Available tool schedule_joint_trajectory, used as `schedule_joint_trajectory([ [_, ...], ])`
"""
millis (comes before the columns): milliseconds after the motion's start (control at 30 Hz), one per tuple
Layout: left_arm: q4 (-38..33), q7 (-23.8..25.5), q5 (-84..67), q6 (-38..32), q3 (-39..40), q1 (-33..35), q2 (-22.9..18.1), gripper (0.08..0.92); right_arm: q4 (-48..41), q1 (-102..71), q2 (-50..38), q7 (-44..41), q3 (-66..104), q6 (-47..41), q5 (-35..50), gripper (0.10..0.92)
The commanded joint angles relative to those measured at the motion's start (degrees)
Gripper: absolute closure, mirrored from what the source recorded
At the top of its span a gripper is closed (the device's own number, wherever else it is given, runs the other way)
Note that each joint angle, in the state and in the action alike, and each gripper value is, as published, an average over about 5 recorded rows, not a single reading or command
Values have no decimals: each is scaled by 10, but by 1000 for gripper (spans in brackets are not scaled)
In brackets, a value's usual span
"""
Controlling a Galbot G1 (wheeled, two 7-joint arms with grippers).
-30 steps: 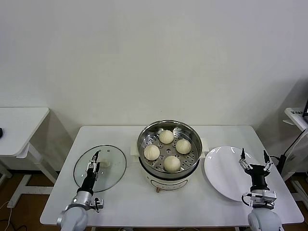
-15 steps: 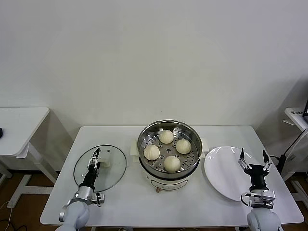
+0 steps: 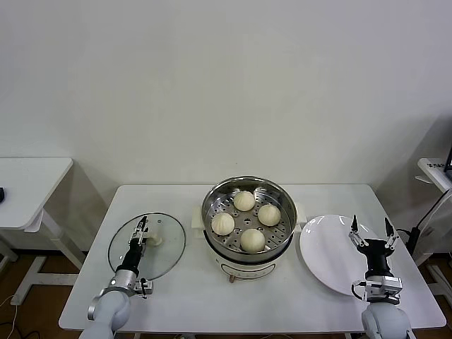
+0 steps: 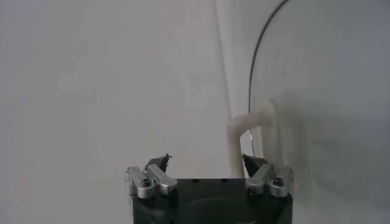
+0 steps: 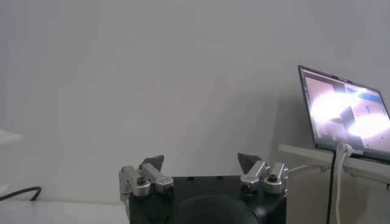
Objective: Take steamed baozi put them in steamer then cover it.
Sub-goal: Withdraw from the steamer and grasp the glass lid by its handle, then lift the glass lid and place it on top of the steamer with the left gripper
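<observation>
Four cream-white baozi (image 3: 244,200) (image 3: 268,214) (image 3: 222,223) (image 3: 252,240) lie on the perforated tray of the steel steamer (image 3: 209,205) at the table's middle. The glass cover (image 3: 168,248) lies flat on the table to the steamer's left, with its white handle (image 3: 155,241) on top. My left gripper (image 3: 141,227) is open and empty just over the cover, right beside the handle. In the left wrist view the handle (image 4: 248,125) stands by one fingertip of the open left gripper (image 4: 206,161). My right gripper (image 3: 369,224) is open and empty above the plate; the right wrist view shows it (image 5: 201,161) facing a wall.
A flat white plate (image 3: 326,256) lies to the steamer's right. A white side table (image 3: 28,182) stands off to the left. A shelf (image 3: 434,169) sits at the right edge, and a laptop (image 5: 344,115) shows in the right wrist view.
My left gripper has crept a little farther over the cover toward its handle. The right gripper has barely shifted. The baozi and cover have not moved.
</observation>
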Motion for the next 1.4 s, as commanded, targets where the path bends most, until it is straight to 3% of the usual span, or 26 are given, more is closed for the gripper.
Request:
schedule_joint_trajectory([
  [33, 19, 5, -9, -3, 2, -6, 1, 354, 0, 1, 0, 0, 1, 0, -3, 203],
  [467, 4, 11, -39, -8, -1, -2, 3, 734, -2, 4, 2, -1, -3, 3, -6, 203],
  [567, -19, 12, -55, -7, -3, 4, 5, 790, -2, 4, 5, -2, -4, 3, -9, 203],
  [900, -169, 30, -129, 19, -15, 46, 26, 801, 1, 6, 9, -1, -9, 3, -15, 203],
  [1167, -345, 70, -165, 102, -16, 84, 42, 802, 6, 13, 10, 1, -14, -1, -21, 203],
  [1400, -489, 136, -156, 186, 32, 86, 44, 802, 9, 15, 11, 2, -15, -5, -22, 203],
])
